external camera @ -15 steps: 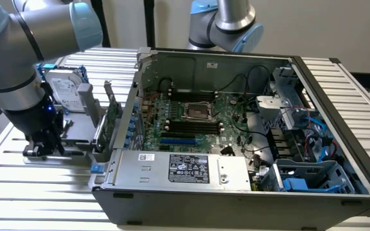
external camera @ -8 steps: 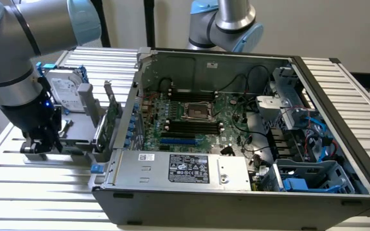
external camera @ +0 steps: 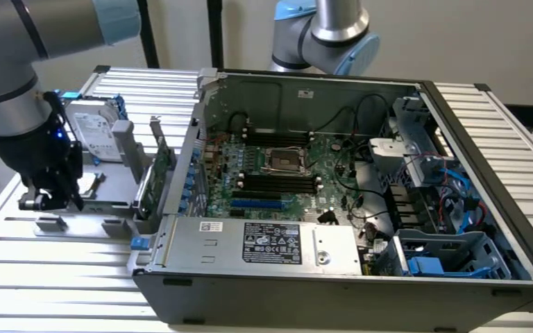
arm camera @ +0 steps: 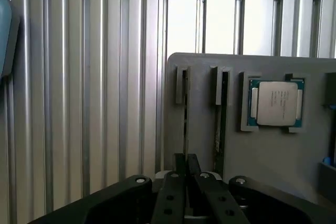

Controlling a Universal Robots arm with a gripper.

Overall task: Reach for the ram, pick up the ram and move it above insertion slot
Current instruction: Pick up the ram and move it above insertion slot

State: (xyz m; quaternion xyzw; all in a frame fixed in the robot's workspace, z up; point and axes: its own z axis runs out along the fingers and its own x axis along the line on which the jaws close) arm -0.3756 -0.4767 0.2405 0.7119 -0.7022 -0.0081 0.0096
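Ram (arm camera: 185,129) is held on edge just above a narrow groove of the grey tray (arm camera: 202,108), and the pincer (arm camera: 186,170) is right down on it: in the wrist view the two black fingers are pinched almost together, with just the thin edge of the stick between them, so that's a tight grip on the ram, low at the tray. From the exterior view the pincer (external camera: 49,201) hangs straight down from the dark wrist over the near end of the tray (external camera: 95,208). Moving out across the tray, a second stick (arm camera: 219,129) sits on edge in the neighbouring groove, parallel to the ram and just beside it. Beyond that, a square silver chip (arm camera: 275,103) lies flat in its own recess of the tray. A green card (external camera: 162,172) stands upright at the tray's far side, and a silver drive (external camera: 95,135) rests behind the tray. Under the tray lies the ribbed metal table (arm camera: 79,108). Past the card, on the exterior view's right of the tray, the open case (external camera: 341,295) lies on its side, and the black slots (external camera: 280,182) run in parallel rows on the board inside, well apart from the tray and the ram.
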